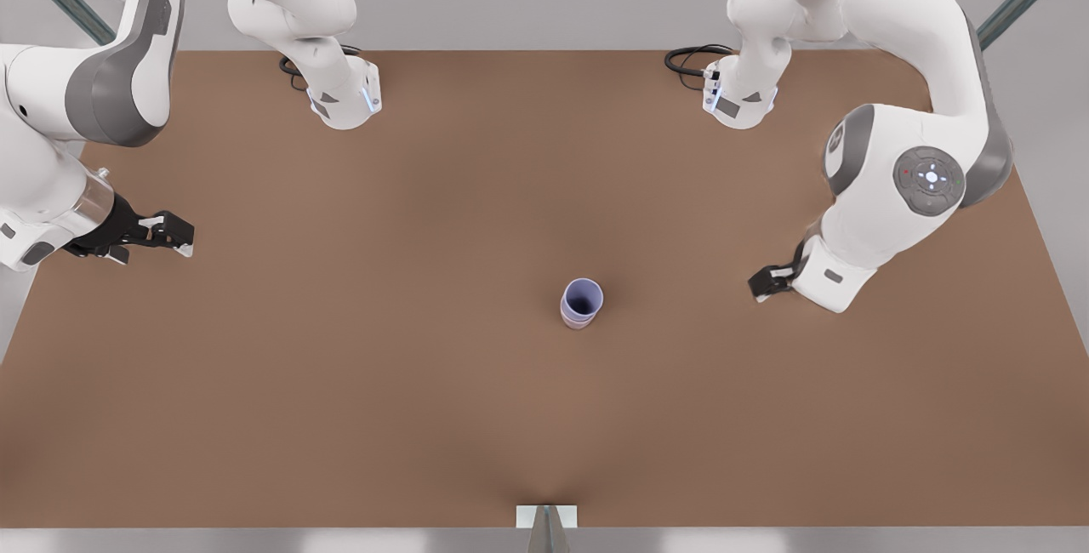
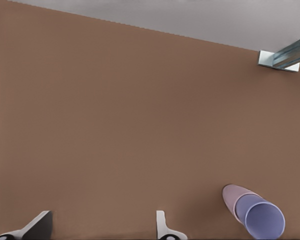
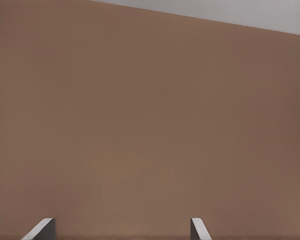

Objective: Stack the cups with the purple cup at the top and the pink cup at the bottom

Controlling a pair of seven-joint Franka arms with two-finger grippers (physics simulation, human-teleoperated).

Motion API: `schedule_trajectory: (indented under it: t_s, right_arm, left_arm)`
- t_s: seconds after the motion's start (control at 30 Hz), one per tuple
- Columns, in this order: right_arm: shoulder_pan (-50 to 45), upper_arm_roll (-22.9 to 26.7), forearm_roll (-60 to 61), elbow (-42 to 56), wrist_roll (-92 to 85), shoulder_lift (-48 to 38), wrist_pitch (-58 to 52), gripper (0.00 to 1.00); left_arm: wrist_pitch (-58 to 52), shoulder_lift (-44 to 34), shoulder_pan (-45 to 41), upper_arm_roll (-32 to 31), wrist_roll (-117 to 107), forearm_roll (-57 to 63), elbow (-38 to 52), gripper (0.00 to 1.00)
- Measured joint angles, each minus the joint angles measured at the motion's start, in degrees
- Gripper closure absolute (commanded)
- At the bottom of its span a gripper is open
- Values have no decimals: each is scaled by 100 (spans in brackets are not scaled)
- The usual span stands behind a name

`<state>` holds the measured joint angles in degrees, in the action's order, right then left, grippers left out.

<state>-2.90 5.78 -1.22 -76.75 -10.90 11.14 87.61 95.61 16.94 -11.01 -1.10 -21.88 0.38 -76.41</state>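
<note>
Nesting: periwinkle purple tapered tumbler [image 1: 582,298] sits inside pale pink tapered tumbler [image 1: 576,323], upright
Place: middle of brown table [image 1: 340,366]
Left gripper [image 1: 760,287]: fingers spread, holding nothing, near the stack on the front view's right
Right gripper [image 1: 183,238]: fingers spread, holding nothing, well apart at the front view's left

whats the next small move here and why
Probably none beyond holding both arms off: the purple cup already sits nested in the pink cup, upright on the table. The left gripper, at the front view's right, and the right gripper, at its left, are open, clear of the stack.
</note>
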Motion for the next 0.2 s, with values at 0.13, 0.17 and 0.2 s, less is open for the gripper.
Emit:
schedule_trajectory:
  t_s: [0.13,0.17,0.2]
  right_arm:
    - [0,0,0,-1,-2,0,2,0]
    - [0,0,1,-1,-2,0,2,0]
    - [0,0,2,-1,-2,0,3,0]
  left_arm:
    - [-77,-485,284,-289,574,341,-502,0]
    - [-73,-509,288,-312,698,380,-538,0]
    - [-67,-514,286,-324,816,410,-554,0]
